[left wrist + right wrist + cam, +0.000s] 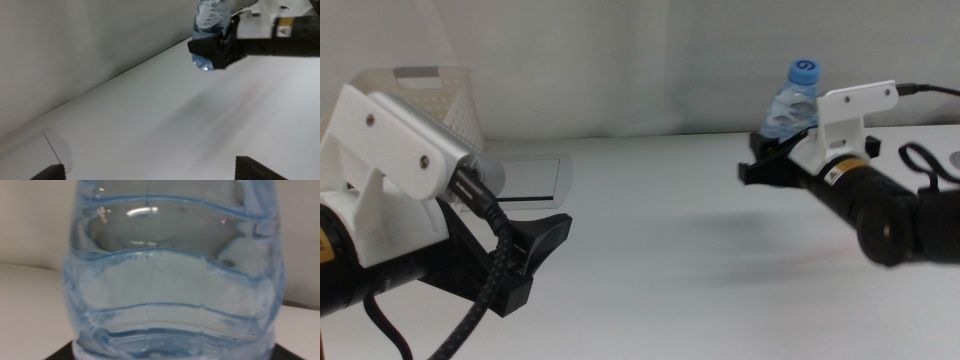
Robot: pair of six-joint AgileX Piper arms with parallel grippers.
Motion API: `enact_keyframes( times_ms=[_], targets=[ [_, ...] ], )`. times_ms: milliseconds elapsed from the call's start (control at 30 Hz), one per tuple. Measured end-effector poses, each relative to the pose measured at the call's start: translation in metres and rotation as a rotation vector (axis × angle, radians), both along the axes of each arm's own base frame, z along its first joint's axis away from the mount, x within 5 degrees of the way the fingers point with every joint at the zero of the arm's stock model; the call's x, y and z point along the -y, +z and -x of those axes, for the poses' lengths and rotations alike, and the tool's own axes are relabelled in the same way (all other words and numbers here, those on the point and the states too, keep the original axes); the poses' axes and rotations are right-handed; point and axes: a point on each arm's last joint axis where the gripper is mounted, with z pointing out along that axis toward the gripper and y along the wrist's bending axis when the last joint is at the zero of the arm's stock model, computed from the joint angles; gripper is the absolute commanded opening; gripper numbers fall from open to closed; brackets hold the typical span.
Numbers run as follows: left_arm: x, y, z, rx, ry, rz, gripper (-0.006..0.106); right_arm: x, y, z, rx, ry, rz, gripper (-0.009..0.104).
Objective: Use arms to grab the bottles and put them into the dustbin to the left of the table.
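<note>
The water bottle [796, 102], clear with a blue cap, is held in the right gripper [772, 160] above the table [700, 260], over its right part and toward the far edge. In the left wrist view the bottle's bottom [206, 62] hangs free over the white surface, with a soft shadow below it, so it does not touch the table. The dark jaws are closed around the lower body of the bottle, which stands nearly upright, leaning a little. In the right wrist view the ribbed clear wall of the bottle [175, 280] fills almost the whole picture, which fits with a grasp very close to that camera.

The left gripper [535, 250] waits high near the front left of the table. Its jaws are spread wide, with nothing between them; in its own wrist view only the two dark tips show, at the lower corners.

The dustbin [440, 100], a white basket with perforated sides, stands at the far left end of the table, partly hidden behind the left arm. I see no other bottle and no can in these views.

In my judgement the step in hand is the carrying: the bottle is already grasped and lifted, but not yet brought to the dustbin. The next move calls for lowering the bottle and setting it down on the table. The left arm stands between the bottle and the dustbin, so the bottle may then be handed over to the open left gripper. The release should come only when the bottle stands on the table.
</note>
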Motion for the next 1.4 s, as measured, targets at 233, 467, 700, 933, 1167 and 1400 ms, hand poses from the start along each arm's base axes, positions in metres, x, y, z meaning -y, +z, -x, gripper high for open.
enact_keyframes(
  times_ms=[233,467,700,933,1167,1400],
  targets=[
    [0.000,0.000,0.000,0.001,-0.001,-0.001,0.087,-0.049,-0.004,0.075,-0.053,0.171,-0.032,-0.002],
    [0.000,0.000,0.000,-0.001,-0.001,-0.002,0.087,-0.074,-0.019,0.097,-0.117,0.210,-0.039,-0.002],
    [0.000,0.000,0.000,-0.001,-0.001,-0.002,0.087,-0.077,-0.053,0.097,-0.184,0.203,0.026,-0.002],
    [0.000,0.000,0.000,-0.001,-0.001,-0.002,0.087,-0.079,-0.064,0.097,-0.209,0.211,0.031,-0.002],
    [0.000,0.000,0.000,-0.001,-0.002,-0.005,0.087,-0.081,-0.065,0.099,-0.209,0.239,0.026,-0.001],
    [0.000,0.000,0.000,-0.001,-0.002,-0.005,0.087,-0.082,-0.068,0.098,-0.199,0.245,0.032,0.015]
  ],
)
